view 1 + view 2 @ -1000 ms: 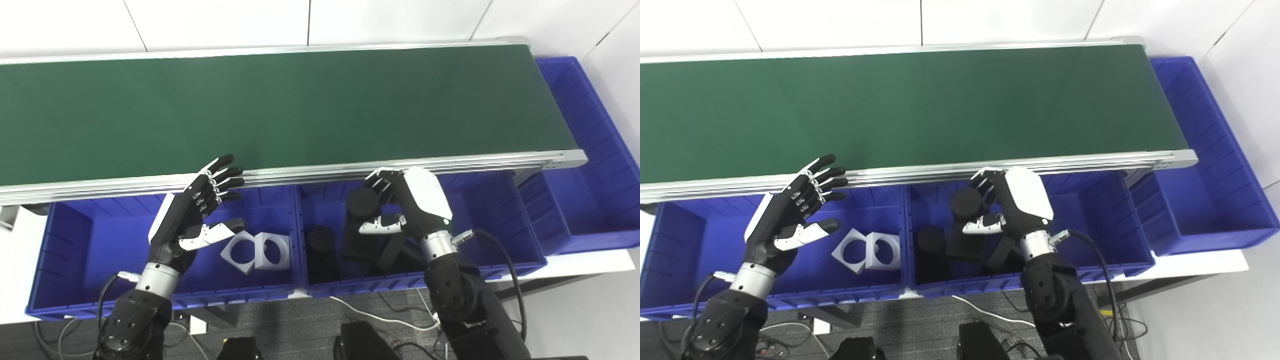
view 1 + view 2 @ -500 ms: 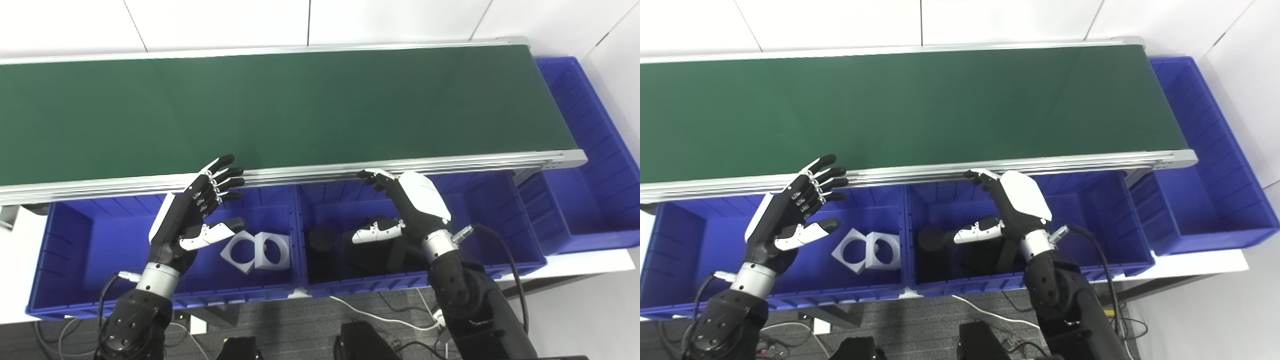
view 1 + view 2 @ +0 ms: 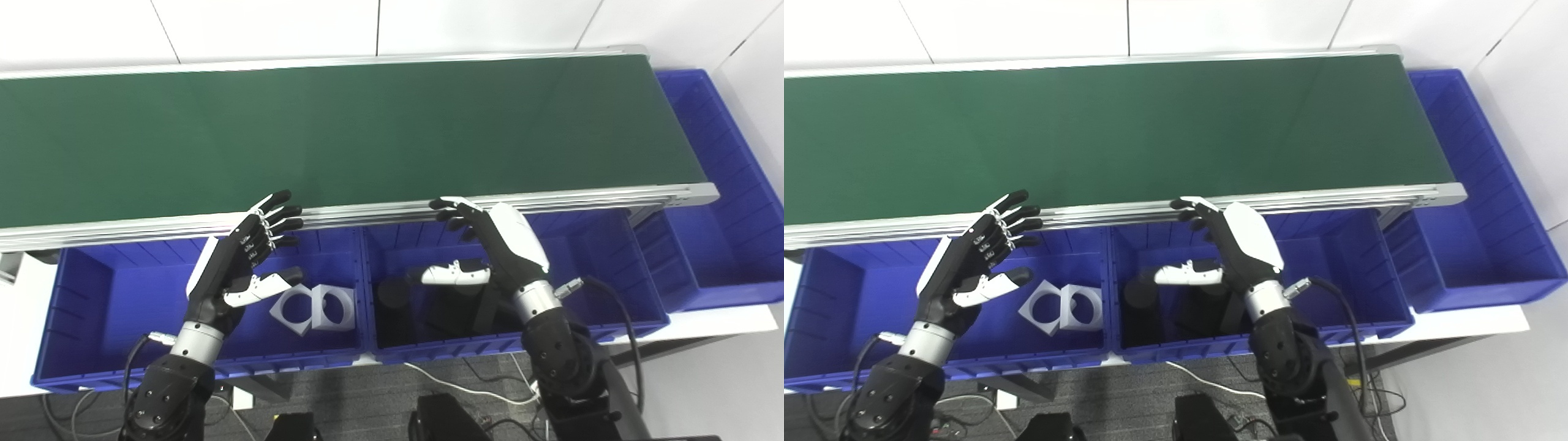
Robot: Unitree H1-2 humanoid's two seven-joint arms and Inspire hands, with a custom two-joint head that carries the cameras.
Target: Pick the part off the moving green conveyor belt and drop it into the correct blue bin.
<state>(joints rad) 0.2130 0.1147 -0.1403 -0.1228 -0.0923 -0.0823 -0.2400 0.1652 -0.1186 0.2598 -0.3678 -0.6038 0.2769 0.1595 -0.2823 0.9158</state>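
The green conveyor belt (image 3: 343, 135) carries no part. My right hand (image 3: 490, 248) is open and empty above the middle blue bin (image 3: 588, 257), fingertips near the belt's front rail. Several black parts (image 3: 395, 306) lie in that bin below it. My left hand (image 3: 242, 263) is open and empty above the left blue bin (image 3: 122, 288), which holds two white square parts with round holes (image 3: 315, 306).
A third blue bin (image 3: 723, 202) wraps around the belt's right end. The belt's metal rail (image 3: 380, 214) runs just above both hands. Cables and dark floor (image 3: 380, 404) lie below the bins.
My right hand held a black cylinder a second ago, opened and let it fall into the middle bin, then spread its fingers wider. The left hand barely moved.
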